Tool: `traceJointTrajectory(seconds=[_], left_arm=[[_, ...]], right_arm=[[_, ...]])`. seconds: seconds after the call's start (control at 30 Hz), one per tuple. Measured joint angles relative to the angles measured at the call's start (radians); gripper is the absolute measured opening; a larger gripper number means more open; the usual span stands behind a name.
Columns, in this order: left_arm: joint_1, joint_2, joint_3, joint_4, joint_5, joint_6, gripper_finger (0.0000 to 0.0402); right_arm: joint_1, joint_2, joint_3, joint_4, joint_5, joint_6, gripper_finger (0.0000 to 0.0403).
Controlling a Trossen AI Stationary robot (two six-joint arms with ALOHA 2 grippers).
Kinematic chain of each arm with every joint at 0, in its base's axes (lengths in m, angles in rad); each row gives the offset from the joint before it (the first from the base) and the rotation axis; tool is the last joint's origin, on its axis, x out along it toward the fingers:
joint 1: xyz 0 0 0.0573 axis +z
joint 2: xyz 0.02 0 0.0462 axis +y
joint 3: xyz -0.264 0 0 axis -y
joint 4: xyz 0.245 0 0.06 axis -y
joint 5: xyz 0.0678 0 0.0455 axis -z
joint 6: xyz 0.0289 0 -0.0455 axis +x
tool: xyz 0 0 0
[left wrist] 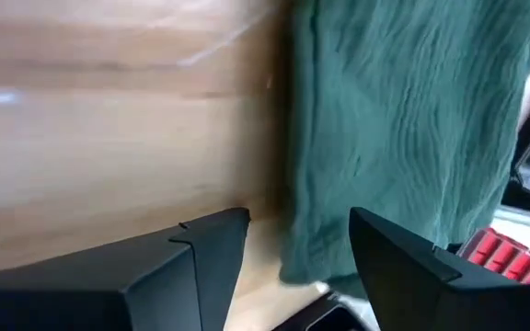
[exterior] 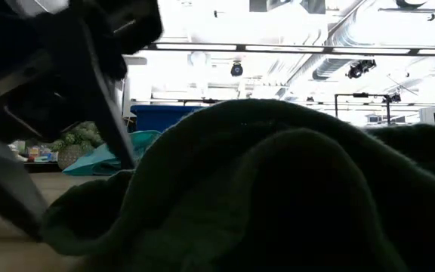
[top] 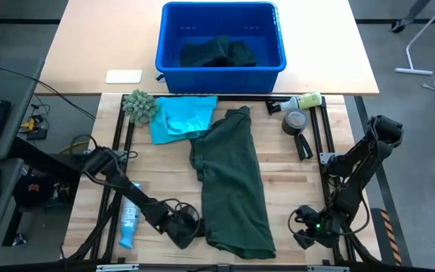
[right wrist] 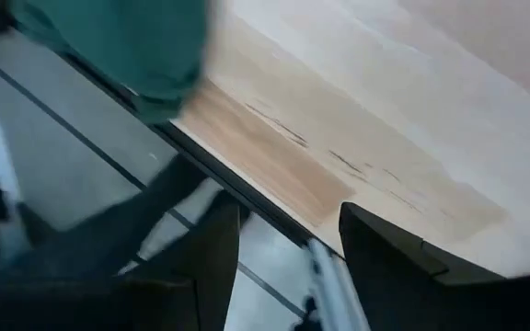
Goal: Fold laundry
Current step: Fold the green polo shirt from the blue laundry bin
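A dark green garment (top: 236,189) lies spread lengthwise down the middle of the table; it fills the low view (exterior: 278,189). A turquoise piece (top: 181,117) lies flat at its far left, partly under it. My left gripper (top: 193,227) is low at the garment's near left corner. It is open, and the cloth's edge (left wrist: 293,257) shows between its fingertips (left wrist: 297,225). My right gripper (top: 302,230) is open (right wrist: 288,216) over the table's near right edge, with the garment's corner (right wrist: 127,55) some way off.
A blue bin (top: 221,64) holding dark cloth stands on the far table. A grey-green potted plant sits at far left. A bottle (top: 302,100), a tape roll (top: 295,121) and a black tool (top: 302,145) lie at far right. A blue spray bottle (top: 129,219) lies beside my left arm.
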Motion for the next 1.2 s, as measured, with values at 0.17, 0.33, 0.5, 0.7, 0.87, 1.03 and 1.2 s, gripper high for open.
traceJointTrajectory(seconds=[0.17,0.33,0.5,0.7,0.87,1.03,1.2], left_arm=[[0.062,0.040,-0.002,0.096,-0.002,0.034,0.0178],[0.092,0.074,0.007,0.181,0.068,0.077,0.0179],[0.096,0.073,0.012,0.165,0.095,0.120,0.0179],[0.087,0.073,0.011,0.170,0.133,0.139,0.0179],[0.075,0.073,0.015,0.177,0.133,0.144,0.0179],[0.068,0.075,0.023,0.172,0.136,0.169,0.0179],[0.066,0.075,0.023,0.174,0.135,0.181,0.0179]], right_arm=[[-0.007,0.000,0.000,0.013,0.102,0.059,0.0174],[-0.023,0.001,0.000,0.010,0.196,0.136,0.0174],[-0.062,0.043,0.000,0.043,0.195,0.106,0.0174],[-0.102,0.174,-0.002,0.149,0.154,0.087,0.0174],[-0.126,0.265,-0.002,0.336,0.144,0.056,0.0174],[-0.125,0.350,-0.001,0.396,0.103,0.103,0.0174],[-0.128,0.373,0.002,0.404,0.130,0.130,0.0174]])
